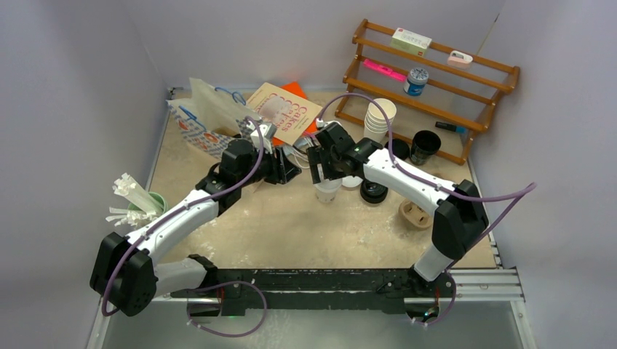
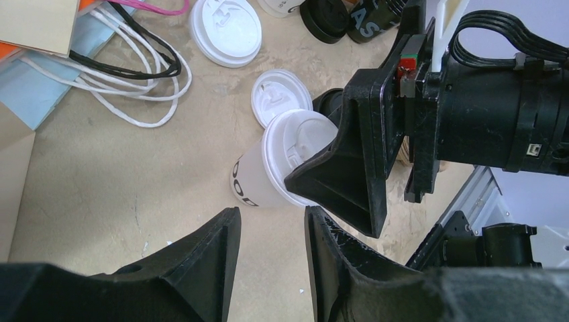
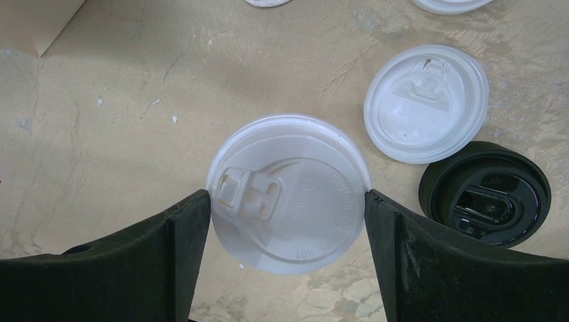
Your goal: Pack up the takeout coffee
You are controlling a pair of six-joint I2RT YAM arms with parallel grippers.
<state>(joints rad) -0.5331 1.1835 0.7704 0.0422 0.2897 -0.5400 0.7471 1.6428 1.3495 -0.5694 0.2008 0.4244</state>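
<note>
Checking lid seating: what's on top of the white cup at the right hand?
A white lid covers the cup, flanked by the right hand. The cup's contents are hidden under the lid.

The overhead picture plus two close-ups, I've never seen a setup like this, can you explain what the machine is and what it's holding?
It is two robot arms bolted to a table, each ending in a two-fingered pincer. The overhead picture looks down from behind them; the close-ups come from a camera on each wrist. The right pincer straddles a white-lidded cup standing on the table; whether it squeezes, I cannot tell. The left pincer is open and empty. Nearby lie a loose white lid, a black lid, stacked cups and a paper bag.
</note>
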